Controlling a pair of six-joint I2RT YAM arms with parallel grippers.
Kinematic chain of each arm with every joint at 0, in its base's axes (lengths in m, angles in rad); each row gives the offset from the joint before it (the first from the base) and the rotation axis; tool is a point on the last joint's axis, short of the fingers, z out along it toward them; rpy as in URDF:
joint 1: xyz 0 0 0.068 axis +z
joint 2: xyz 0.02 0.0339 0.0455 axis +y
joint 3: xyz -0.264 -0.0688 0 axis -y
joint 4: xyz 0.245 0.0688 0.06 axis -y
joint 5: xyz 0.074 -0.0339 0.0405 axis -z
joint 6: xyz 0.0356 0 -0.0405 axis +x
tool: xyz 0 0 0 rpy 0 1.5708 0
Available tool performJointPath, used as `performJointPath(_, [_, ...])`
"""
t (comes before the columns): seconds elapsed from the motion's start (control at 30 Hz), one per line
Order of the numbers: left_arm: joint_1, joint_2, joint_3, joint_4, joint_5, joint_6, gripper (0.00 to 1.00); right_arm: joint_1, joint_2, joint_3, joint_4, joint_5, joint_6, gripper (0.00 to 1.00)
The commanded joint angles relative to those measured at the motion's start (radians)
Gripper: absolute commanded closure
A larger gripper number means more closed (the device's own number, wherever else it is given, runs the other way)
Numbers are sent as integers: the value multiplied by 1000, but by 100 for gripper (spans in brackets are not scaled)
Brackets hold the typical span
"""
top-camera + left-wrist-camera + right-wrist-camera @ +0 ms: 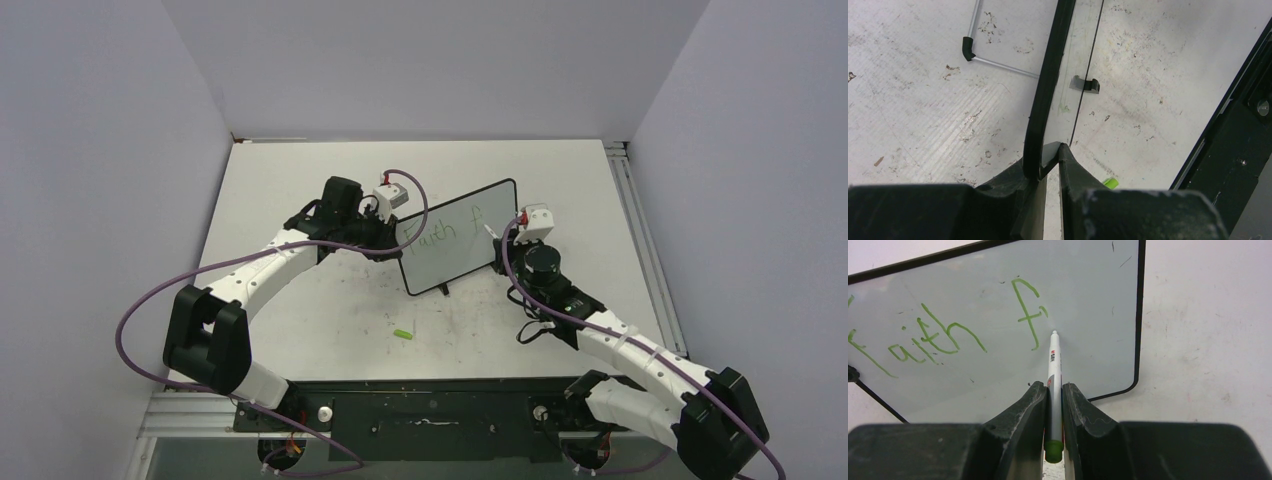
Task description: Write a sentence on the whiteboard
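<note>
Holding the whiteboard [458, 237] upright near the middle of the table [300, 180], face turned toward the near right. Pinching its left edge with the left gripper [1050, 156], fingers narrow and closed on the black frame. Gripping a marker [1054, 360] in the right gripper [1050, 390], fingers tight on the white barrel, green end toward the wrist. Written of the sentence [943, 335]: "Faith" and a lone "f", in green. Marker tip just right of and below that "f", at or barely off the surface; cannot tell which. Long axis running near to far, almost square to the board. Next stroke probably rightward into the bare strip before the right frame, work for the right arm alone. Loose on the table nearer the bases, a small green cap [403, 333]
</note>
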Motion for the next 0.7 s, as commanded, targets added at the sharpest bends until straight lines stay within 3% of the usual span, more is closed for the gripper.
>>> performJointPath(0.0, [-1,-20,25,-18,-74,65,100,-5,-26,-14,-1,26,20,95])
performJointPath(0.67, [-1,-18,26,-20,-73,65,100,6,-35,41,2,37,0,95])
